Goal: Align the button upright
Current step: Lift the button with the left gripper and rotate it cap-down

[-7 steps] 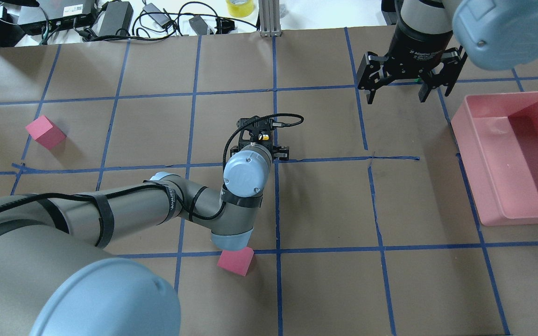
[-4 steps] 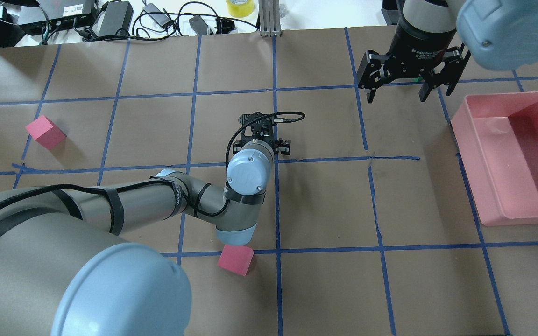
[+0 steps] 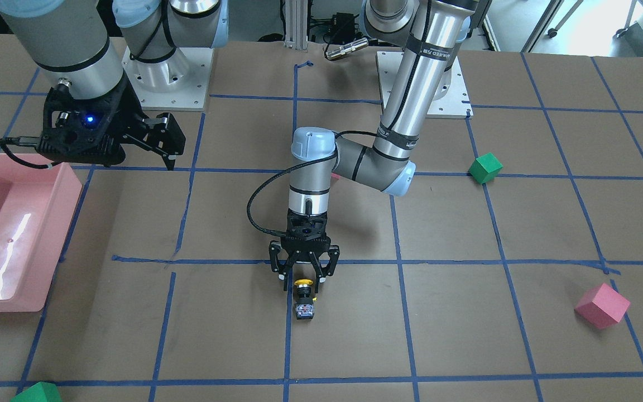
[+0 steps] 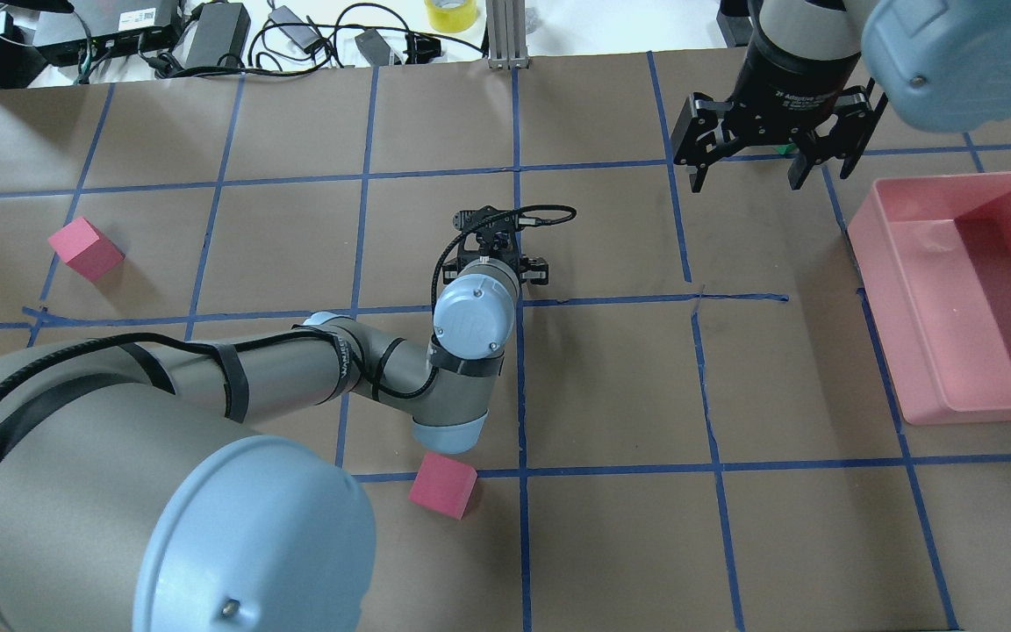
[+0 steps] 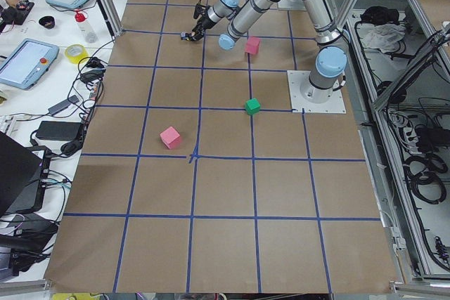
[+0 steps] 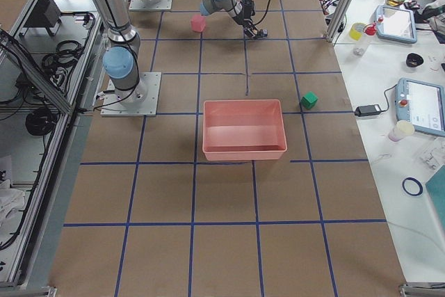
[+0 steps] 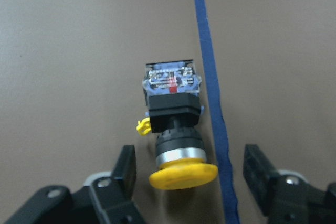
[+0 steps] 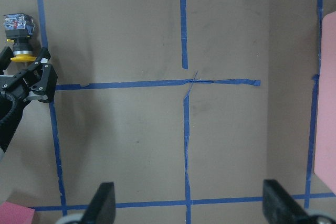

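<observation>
Your button (image 7: 173, 111) lies sideways.
Left gripper (image 3: 303, 277) spread open around its cap; right gripper (image 4: 749, 175) released, well apart.

Silver-grey tubular links and pale blue joint caps (image 4: 469, 325) with small screws on left arm (image 4: 277, 377) and right arm (image 3: 53, 28). Black cable (image 3: 248, 212) banded along the left one, looped at its wrist. Black left gripper (image 3: 302, 278) and right gripper (image 4: 747, 183), white lettering on the right's collar.
</observation>
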`<state>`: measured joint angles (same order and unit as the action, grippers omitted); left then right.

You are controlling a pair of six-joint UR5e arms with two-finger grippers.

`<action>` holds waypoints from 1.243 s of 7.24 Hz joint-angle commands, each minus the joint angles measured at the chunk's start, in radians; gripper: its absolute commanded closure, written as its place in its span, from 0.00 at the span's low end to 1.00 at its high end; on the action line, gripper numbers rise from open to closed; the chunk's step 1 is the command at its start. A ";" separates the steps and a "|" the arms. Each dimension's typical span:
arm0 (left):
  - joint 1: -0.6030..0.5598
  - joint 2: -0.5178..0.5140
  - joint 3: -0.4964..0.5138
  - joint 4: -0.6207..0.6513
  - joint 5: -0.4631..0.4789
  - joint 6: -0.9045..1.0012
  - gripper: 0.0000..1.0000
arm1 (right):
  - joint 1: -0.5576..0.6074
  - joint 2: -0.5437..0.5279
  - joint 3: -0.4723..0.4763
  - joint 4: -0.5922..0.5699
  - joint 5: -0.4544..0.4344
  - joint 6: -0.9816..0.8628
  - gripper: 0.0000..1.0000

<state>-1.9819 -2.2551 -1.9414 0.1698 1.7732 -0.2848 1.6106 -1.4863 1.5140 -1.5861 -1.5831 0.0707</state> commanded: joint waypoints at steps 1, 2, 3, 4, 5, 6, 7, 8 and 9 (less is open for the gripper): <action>0.000 0.017 0.001 -0.007 -0.001 0.012 0.76 | 0.000 0.001 0.000 0.000 -0.002 0.000 0.00; -0.002 0.023 0.002 -0.015 -0.003 0.015 0.82 | 0.000 0.001 0.000 0.000 -0.002 0.000 0.00; 0.000 0.029 0.004 -0.032 -0.005 0.018 0.86 | 0.000 0.001 0.000 0.000 -0.005 0.001 0.00; 0.002 0.055 0.031 -0.085 -0.006 0.016 0.85 | 0.000 0.000 0.000 -0.002 -0.006 0.003 0.00; 0.006 0.096 0.088 -0.272 -0.014 0.003 0.83 | 0.000 0.001 0.000 -0.002 -0.006 0.008 0.00; 0.026 0.138 0.176 -0.523 -0.018 0.000 0.83 | 0.000 0.001 0.000 -0.002 -0.008 0.008 0.00; 0.047 0.179 0.267 -0.782 -0.109 -0.002 0.83 | 0.000 0.001 0.000 -0.005 -0.008 0.009 0.00; 0.070 0.213 0.333 -1.001 -0.177 -0.002 0.83 | 0.000 0.001 0.000 -0.005 -0.008 0.009 0.00; 0.086 0.233 0.372 -1.155 -0.278 -0.038 0.83 | 0.000 0.001 0.000 -0.006 -0.008 0.009 0.00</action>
<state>-1.9190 -2.0559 -1.6364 -0.7511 1.6046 -0.2956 1.6107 -1.4850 1.5140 -1.5906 -1.5907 0.0794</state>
